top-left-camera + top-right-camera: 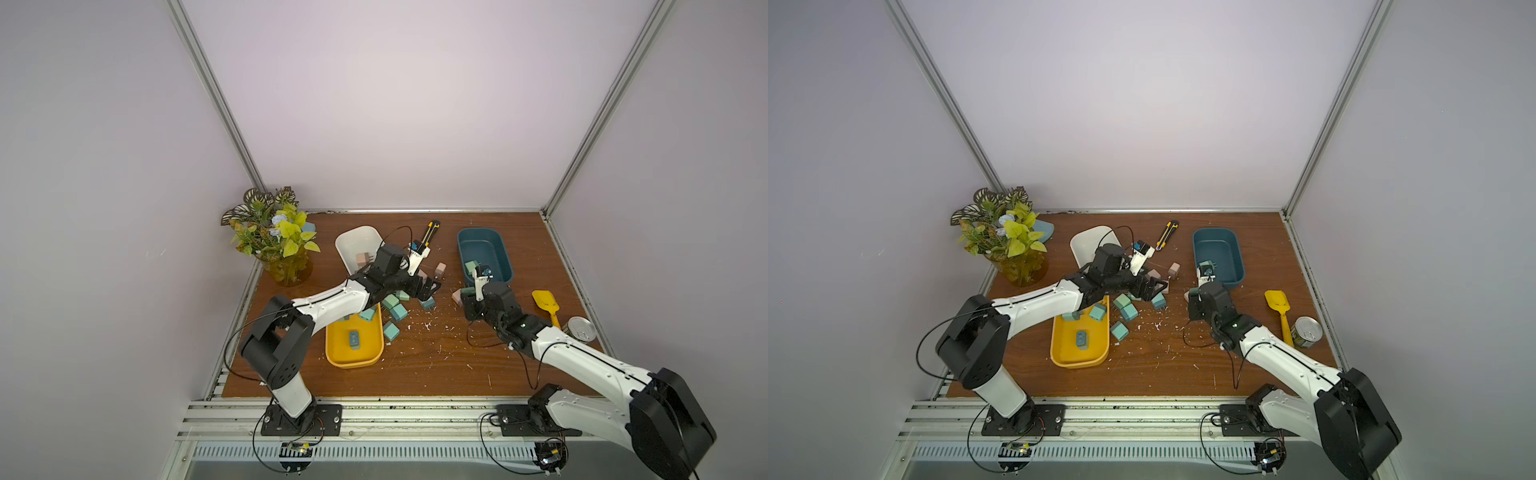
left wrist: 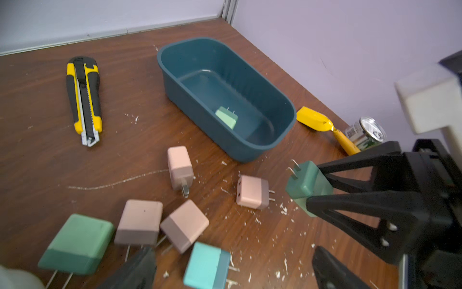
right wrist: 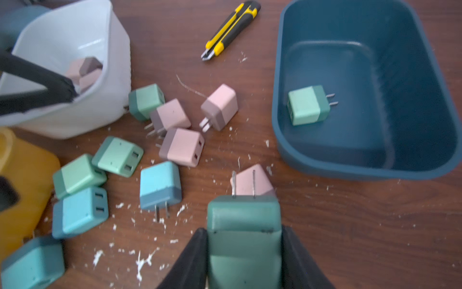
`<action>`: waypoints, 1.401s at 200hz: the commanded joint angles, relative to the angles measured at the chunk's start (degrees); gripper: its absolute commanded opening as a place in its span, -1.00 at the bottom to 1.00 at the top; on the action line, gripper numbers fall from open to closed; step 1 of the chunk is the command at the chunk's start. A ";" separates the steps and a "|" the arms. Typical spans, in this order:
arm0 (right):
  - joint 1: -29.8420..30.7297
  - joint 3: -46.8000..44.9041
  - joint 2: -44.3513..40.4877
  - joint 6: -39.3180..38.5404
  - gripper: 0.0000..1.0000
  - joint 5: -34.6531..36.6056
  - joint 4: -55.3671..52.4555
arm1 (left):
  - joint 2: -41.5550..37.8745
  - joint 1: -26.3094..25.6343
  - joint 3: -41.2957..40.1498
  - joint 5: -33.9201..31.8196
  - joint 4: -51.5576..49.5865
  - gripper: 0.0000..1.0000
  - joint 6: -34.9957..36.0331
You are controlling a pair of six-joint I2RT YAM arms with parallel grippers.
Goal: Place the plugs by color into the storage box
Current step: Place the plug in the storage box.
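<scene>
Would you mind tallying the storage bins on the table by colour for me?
White bin: 1
Yellow bin: 1
Dark teal bin: 1
Total: 3

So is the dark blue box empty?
No, one mint green plug lies on the floor of the dark blue box.
</scene>
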 commanded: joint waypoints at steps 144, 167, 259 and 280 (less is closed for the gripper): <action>-22.50 35.13 37.37 -7.07 -0.07 -5.55 1.38 | 18.79 -2.49 27.05 -3.22 -8.47 0.98 4.64; -22.69 43.12 44.47 -6.41 -0.03 -9.43 -0.86 | 20.84 -2.37 29.80 -4.18 -9.22 0.98 6.59; -21.80 42.38 42.21 -1.02 0.43 -14.93 -1.24 | 23.23 -2.32 32.40 -7.26 -10.77 0.98 5.35; -20.64 36.39 36.59 2.21 0.43 -13.39 0.13 | 23.32 -2.32 31.15 -8.89 -10.47 0.98 4.23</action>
